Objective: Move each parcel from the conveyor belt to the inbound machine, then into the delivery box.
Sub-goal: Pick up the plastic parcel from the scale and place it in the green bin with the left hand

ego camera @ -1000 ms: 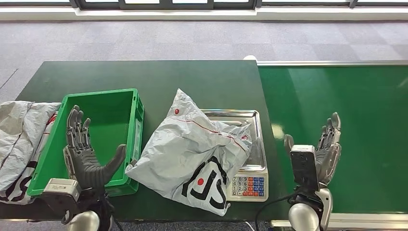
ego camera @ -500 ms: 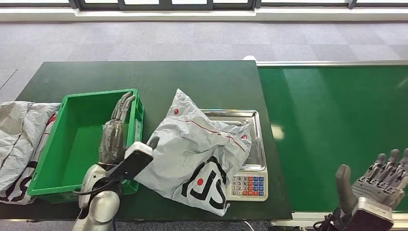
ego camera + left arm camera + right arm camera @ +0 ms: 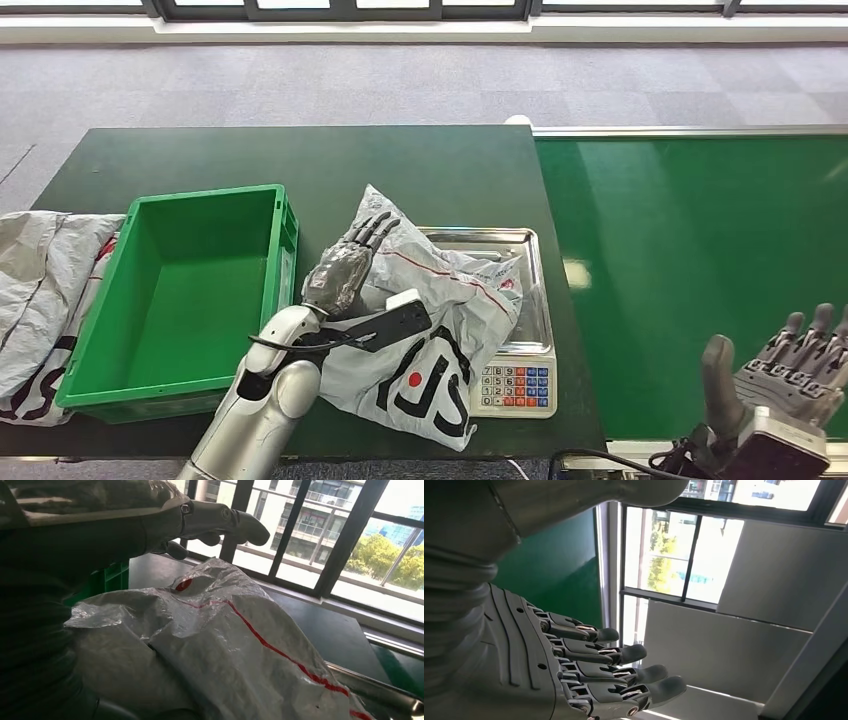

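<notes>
Grey-white poly parcel (image 3: 420, 320): lies half on the scale (image 3: 520, 300), half on the dark worktop (image 3: 300, 155), just beside the green box (image 3: 200, 290).
Handling: looks soft, crinkly, light, probably slippery; likely sags if lifted by one corner. Best taken at the bunched upper fold.
Left hand (image 3: 345, 270): over the parcel's upper left, fingers spread, gripping nothing.
Right hand (image 3: 790, 380): open, empty, near the conveyor belt (image 3: 700, 250).

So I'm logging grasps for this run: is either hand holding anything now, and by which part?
Nothing is held. The left hand reaches over the parcel lying on the scale, fingers extended, not closed on it. The right hand is spread and holds nothing.
</notes>
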Controlling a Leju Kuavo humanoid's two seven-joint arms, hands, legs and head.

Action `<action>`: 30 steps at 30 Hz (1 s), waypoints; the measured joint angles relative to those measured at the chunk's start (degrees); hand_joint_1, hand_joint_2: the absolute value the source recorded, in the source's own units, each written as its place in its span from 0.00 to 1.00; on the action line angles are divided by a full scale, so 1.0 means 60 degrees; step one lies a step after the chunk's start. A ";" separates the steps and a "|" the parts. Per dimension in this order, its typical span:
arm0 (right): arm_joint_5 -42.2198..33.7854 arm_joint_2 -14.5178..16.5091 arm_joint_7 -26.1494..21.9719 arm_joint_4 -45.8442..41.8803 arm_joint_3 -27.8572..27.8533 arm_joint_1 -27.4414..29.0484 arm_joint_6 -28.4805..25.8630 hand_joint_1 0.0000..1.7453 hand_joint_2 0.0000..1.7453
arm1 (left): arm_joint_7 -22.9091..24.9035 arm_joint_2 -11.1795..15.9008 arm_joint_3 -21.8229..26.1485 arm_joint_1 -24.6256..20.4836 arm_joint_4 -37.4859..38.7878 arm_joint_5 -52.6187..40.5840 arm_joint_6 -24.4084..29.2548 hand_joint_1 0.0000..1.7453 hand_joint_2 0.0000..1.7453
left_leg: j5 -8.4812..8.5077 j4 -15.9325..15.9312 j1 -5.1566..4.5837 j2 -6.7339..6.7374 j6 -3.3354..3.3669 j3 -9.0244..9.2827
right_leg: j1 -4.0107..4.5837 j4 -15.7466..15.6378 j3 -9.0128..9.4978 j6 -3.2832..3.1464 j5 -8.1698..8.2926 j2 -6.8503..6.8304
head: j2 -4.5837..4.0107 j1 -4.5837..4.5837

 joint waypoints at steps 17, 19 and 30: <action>0.0108 0.0144 0.0518 0.0199 0.0011 -0.0829 0.0164 0.00 1.00 | 0.0703 -0.0331 -0.0729 -0.1590 0.3225 -0.0244 -0.0671 1.00 1.00 | 0.0006 0.0000 0.0000 -0.0002 0.0004 0.0001 | 0.0000 0.0003 0.0010 0.0000 0.0005 -0.0003 | 0.0000 0.0000; 0.0089 0.0157 0.0535 0.0247 0.0016 -0.0888 0.0167 0.00 1.00 | 0.0709 -0.0324 -0.0729 -0.1693 0.3373 -0.0231 -0.0671 1.00 1.00 | 0.0007 0.0000 0.0000 -0.0004 0.0005 0.0001 | 0.0000 0.0003 0.0013 0.0000 0.0005 -0.0005 | 0.0000 0.0000; -0.0272 0.0189 0.1136 0.0527 0.0708 -0.1012 0.1895 0.00 1.00 | 0.0005 0.0236 -0.0457 -0.1561 0.2113 0.0402 0.0557 1.00 1.00 | 0.0017 -0.0003 0.0007 -0.0003 -0.0009 -0.0015 | 0.0010 0.0015 -0.0005 -0.0004 0.0008 -0.0001 | 0.0000 0.0000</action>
